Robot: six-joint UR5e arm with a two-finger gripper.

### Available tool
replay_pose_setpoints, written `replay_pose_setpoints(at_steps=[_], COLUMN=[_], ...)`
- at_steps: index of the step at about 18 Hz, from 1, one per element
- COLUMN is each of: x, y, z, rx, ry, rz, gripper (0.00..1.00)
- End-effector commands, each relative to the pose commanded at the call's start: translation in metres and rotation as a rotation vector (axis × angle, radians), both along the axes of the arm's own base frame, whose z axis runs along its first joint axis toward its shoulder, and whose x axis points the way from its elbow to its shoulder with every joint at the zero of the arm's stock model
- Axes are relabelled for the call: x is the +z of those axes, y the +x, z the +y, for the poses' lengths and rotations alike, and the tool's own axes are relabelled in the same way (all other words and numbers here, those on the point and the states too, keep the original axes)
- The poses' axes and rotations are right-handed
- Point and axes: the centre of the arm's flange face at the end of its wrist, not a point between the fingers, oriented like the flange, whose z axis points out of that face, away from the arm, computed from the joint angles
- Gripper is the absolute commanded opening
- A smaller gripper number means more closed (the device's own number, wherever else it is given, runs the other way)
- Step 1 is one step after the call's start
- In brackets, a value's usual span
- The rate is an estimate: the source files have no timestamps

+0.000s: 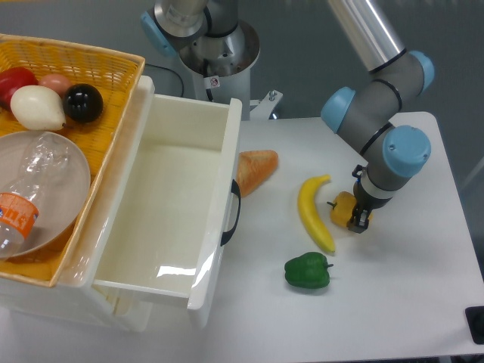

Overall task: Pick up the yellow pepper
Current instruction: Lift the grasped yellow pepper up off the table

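The yellow pepper (341, 209) is small and yellow-orange with a short dark stem pointing left. It lies on the white table just right of the banana. My gripper (358, 218) has come down from above onto the pepper's right side. One dark finger (363, 220) shows at the pepper's right edge; the other is hidden. The pepper seems to rest on the table. I cannot tell whether the jaws are closed on it.
A long yellow banana (314, 212) lies just left of the pepper. A dark green pepper (308, 271) sits in front of it, and an orange bread piece (253, 169) lies by the open white drawer (227, 166). A yellow basket (113, 64) of items stands at far left.
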Motion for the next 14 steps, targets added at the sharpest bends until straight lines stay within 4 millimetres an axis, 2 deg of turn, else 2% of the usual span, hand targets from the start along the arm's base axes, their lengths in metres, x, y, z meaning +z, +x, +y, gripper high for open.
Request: replay_pose_setpoints(at_steps=[3,7,14], x=[0.023,0.044,0.071], y=[0.0,-0.007,-0.02], z=[0.0,0.006,0.022], rx=[0.158,0.273,0.497], ry=[0.008,0.025,0.074], rz=[0.033,0.07,0.106], gripper=[0.56,0.55,0.56])
